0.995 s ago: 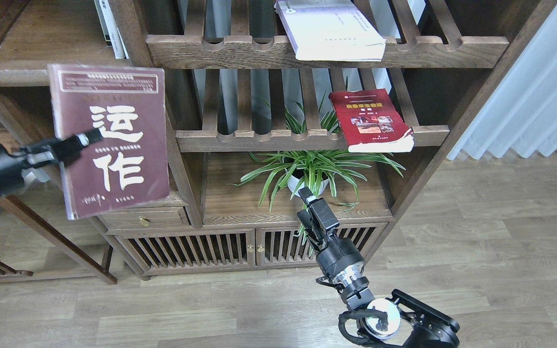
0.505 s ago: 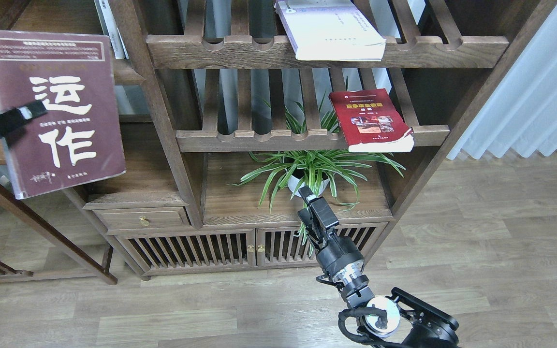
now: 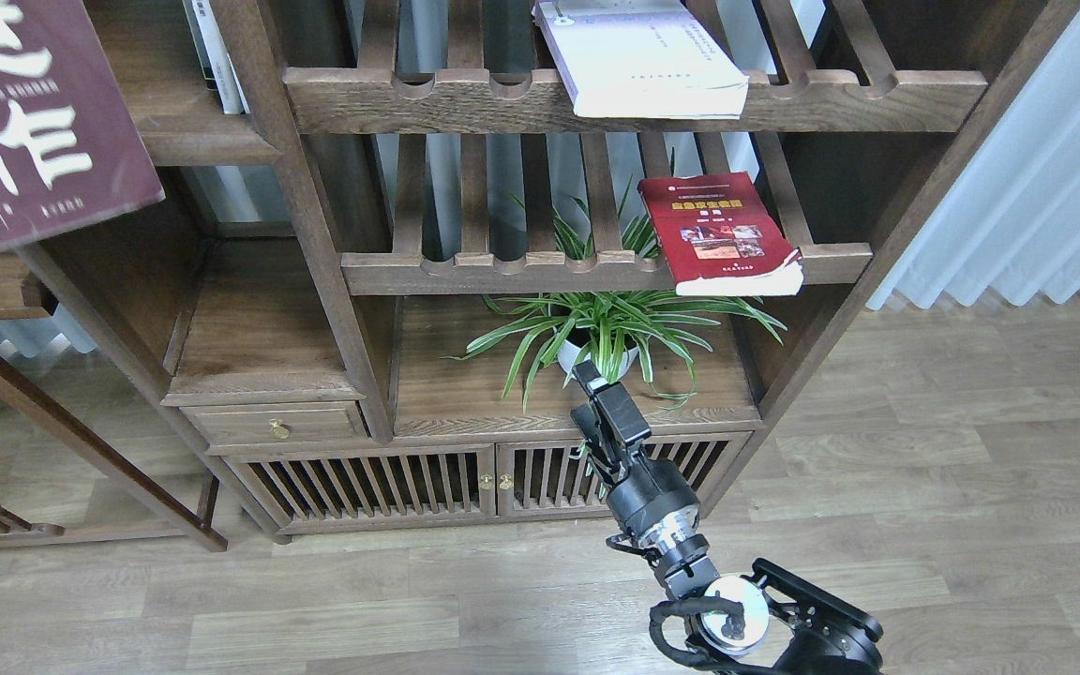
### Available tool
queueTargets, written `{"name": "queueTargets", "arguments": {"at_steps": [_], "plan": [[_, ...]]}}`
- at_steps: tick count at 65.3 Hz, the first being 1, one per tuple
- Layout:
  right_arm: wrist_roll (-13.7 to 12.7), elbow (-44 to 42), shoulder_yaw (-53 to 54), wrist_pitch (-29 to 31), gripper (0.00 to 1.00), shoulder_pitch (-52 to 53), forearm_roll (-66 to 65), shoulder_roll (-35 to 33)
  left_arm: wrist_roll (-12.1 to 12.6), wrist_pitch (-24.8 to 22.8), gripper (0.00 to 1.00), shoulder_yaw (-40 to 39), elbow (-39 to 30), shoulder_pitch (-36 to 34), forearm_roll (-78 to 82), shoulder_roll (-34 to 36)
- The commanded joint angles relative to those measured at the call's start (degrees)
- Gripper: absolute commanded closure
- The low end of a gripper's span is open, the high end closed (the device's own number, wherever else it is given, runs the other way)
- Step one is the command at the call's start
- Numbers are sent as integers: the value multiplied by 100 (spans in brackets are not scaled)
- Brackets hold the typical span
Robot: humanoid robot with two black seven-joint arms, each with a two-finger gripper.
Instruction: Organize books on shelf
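Note:
The dark maroon book (image 3: 24,141) with big white characters is at the top left, tilted and partly cut off by the view's edge, in front of the solid dark-brown shelf board (image 3: 207,145). My left gripper is out of view, so what holds the book does not show. The thick white-lavender book (image 3: 643,56) lies on the upper slatted rack. The bright red book (image 3: 723,234) lies on the middle slatted rack, its corner over the front rail. My right gripper (image 3: 601,398) points up in front of the plant, apart from all three books; its fingers are dark and hard to tell apart.
A potted spider plant (image 3: 596,328) stands on the low board just behind my right gripper. Some white-spined books (image 3: 212,56) stand on the solid shelf by the upright post (image 3: 315,216). A drawer (image 3: 277,427) and slatted cabinet doors (image 3: 493,478) are below. A curtain (image 3: 1037,187) hangs at right.
The maroon book has moved up and to the left, partly out of view, and my left gripper has left the view with it. My right gripper has barely shifted.

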Motion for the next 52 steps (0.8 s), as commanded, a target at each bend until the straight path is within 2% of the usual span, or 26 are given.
{"name": "queueTargets", "arguments": {"at_steps": [1,21,37,52], "plan": [[0,-23,0,0,3,12,-1,34,41,0,99,20,155,-193,6,-56],[-9,-23,-9,0,3,3,-36,34,120,0,98,-6,322,-729,85,-442],[-9,-23,-9,0,2,-41,-54,34,489,0,100,-94,533,-870,102,-574],[-9,-23,-9,0,2,-67,-63,34,498,0,100,-244,673,-879,419,-592]]}}
